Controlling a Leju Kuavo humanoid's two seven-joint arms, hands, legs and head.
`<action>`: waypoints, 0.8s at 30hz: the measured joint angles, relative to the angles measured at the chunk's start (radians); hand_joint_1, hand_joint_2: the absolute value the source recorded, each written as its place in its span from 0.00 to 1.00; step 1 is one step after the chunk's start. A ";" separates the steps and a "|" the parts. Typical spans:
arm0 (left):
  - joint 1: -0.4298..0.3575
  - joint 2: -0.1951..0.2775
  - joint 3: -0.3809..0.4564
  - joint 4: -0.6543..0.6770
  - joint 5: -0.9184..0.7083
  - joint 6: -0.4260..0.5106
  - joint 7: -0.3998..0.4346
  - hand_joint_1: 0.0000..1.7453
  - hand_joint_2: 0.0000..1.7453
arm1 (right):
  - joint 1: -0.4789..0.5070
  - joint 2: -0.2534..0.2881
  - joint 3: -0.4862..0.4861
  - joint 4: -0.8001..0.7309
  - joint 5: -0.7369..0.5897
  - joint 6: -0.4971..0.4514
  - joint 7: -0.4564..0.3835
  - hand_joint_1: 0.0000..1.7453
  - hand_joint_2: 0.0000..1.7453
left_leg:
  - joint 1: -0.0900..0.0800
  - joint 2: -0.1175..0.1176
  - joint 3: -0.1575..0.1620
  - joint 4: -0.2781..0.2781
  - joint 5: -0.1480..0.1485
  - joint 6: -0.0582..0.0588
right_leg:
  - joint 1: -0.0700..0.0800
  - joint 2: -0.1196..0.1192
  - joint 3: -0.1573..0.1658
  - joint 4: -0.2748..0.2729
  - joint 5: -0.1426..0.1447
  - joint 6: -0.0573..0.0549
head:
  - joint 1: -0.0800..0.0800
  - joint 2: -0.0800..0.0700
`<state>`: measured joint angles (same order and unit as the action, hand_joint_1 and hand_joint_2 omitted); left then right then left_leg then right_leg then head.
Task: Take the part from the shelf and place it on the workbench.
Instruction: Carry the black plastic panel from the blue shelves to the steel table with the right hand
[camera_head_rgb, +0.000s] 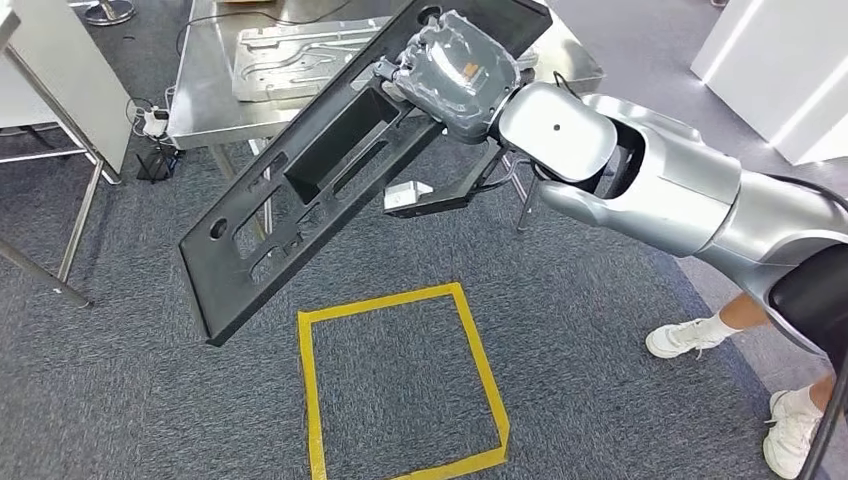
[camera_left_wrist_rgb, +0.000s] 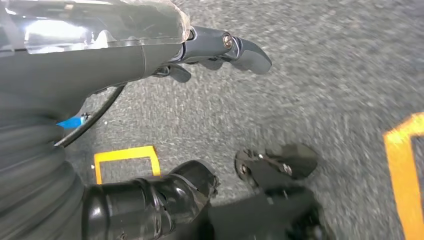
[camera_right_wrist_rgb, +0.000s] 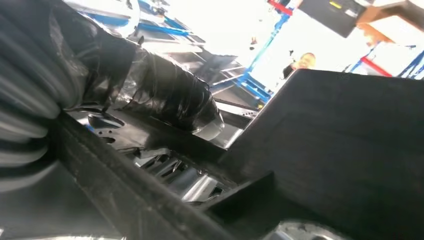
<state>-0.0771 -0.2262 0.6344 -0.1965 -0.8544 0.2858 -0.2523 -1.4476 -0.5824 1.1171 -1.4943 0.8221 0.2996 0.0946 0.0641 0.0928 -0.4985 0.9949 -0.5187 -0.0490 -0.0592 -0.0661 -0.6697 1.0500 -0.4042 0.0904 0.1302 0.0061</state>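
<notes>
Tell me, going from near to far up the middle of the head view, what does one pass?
Yellow taped square on the carpet → black part held tilted in the air by the right hand → steel workbench → silver moulded panel lying on it.

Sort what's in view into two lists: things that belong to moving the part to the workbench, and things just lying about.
Part of the job:
- black panel part, tilted, carried above the floor
- right hand, gripping the part
- steel workbench, ahead

Just lying about:
- silver moulded tray on the workbench
- yellow tape square on the carpet
- power strip on the floor
- person's white shoes
</notes>
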 joint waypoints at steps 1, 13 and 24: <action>-0.002 0.000 0.000 0.000 0.000 0.000 0.000 0.00 1.00 | 0.002 -0.001 0.001 -0.001 0.000 0.000 0.000 1.00 1.00 | -0.003 0.005 0.002 0.002 -0.004 -0.007 | 0.003 0.004 -0.006 0.011 -0.008 -0.015 | -0.001 0.000; 0.000 -0.004 0.000 0.000 0.000 0.000 0.000 0.00 1.00 | 0.005 -0.005 -0.001 -0.009 0.000 0.000 0.000 1.00 1.00 | -0.061 -0.112 -0.146 0.199 -0.019 0.091 | 0.065 0.161 0.006 0.016 -0.025 -0.100 | -0.003 0.000; -0.002 -0.003 0.001 0.000 -0.003 0.001 0.000 0.00 1.00 | -0.004 -0.013 0.002 -0.014 0.004 -0.001 -0.001 1.00 1.00 | -0.064 -0.098 -0.062 0.001 0.055 0.122 | 0.047 0.078 -0.091 0.218 -0.131 -0.051 | 0.000 0.000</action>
<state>-0.0790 -0.2296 0.6355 -0.1965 -0.8577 0.2870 -0.2527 -1.4521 -0.5958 1.1192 -1.5082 0.8259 0.2984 0.0937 0.0000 -0.0054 -0.5606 0.9959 -0.4637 0.0733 -0.0119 0.0121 -0.7612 1.2677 -0.5348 0.0396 0.1298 0.0060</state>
